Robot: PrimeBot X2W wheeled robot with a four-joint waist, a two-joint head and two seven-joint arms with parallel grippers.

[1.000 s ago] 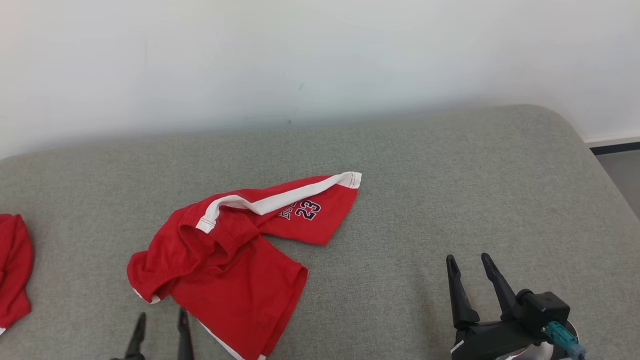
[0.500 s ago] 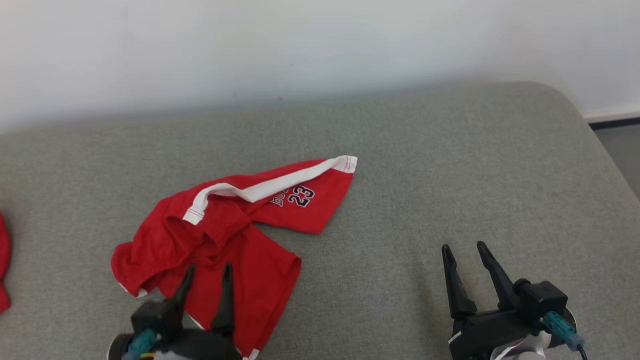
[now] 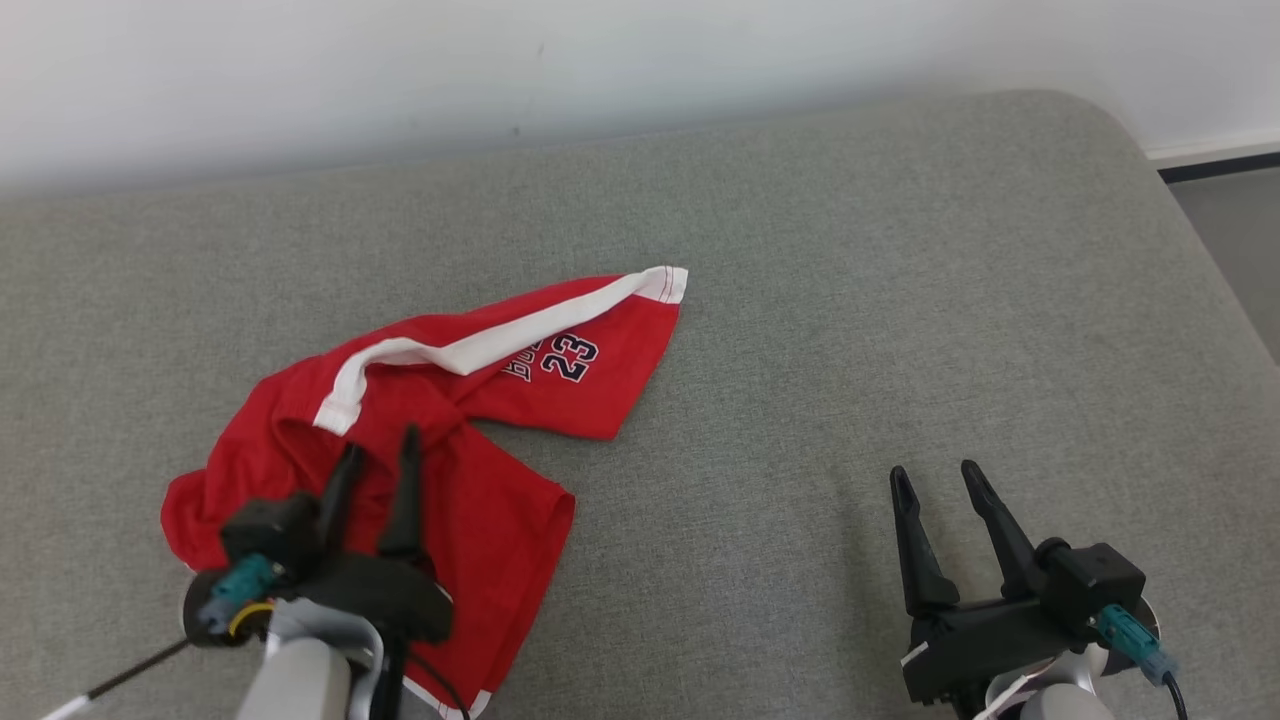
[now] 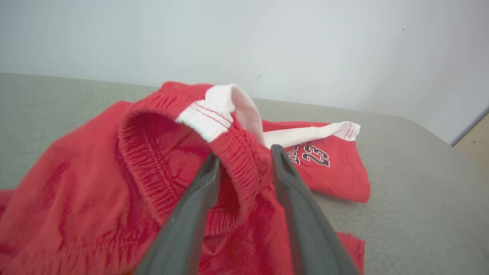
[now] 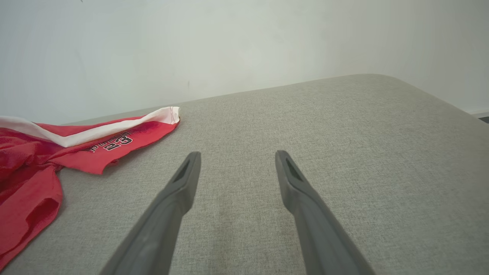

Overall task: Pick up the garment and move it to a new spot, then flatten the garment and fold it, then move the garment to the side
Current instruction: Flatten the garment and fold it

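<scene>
One change: left gripper (image 3: 381, 440) has advanced onto the crumpled red shorts (image 3: 590, 390) on the grey cushion (image 3: 900, 300), fingers straddling the waistband (image 4: 237, 168), pinch unconfirmed; right gripper (image 3: 935, 469) idles spread wide, so pickup looks imminent.

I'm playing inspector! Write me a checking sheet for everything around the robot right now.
Surface: grey fabric cushion, smooth.
Job's things: red shorts, crumpled, left of the middle, with a white stripe and the number 23 showing.
Clutter: nothing seen.
Grippers: left gripper open, fingers either side of the shorts' waistband; right gripper open over bare cushion, apart from the shorts.
Cables: left teal plug and right teal plug, one at each wrist.
Surroundings: white wall behind; floor at far right.
</scene>
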